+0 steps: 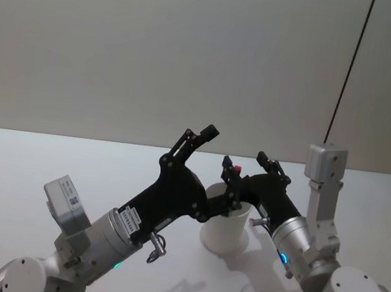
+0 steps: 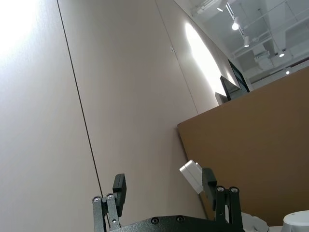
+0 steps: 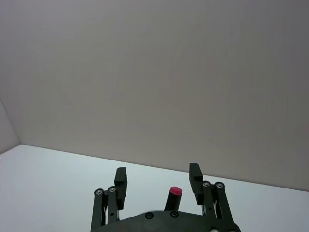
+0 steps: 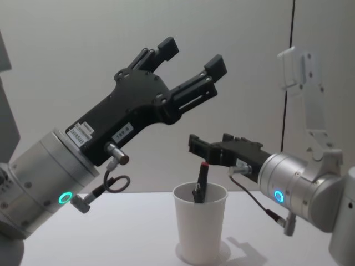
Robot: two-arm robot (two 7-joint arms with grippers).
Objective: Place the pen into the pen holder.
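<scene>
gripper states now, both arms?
Left end effector: open, holding nothing, raised above the pen holder.
Right end effector: open, holding nothing; pen stands in the cup.

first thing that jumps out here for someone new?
Two black claws raised over a white table, both open and holding nothing: the left claw high and tilted up, the right claw lower, just above the pen holder. Between them, the pen already stands in that white cup, leaning, its red tip poking above the rim.
</scene>
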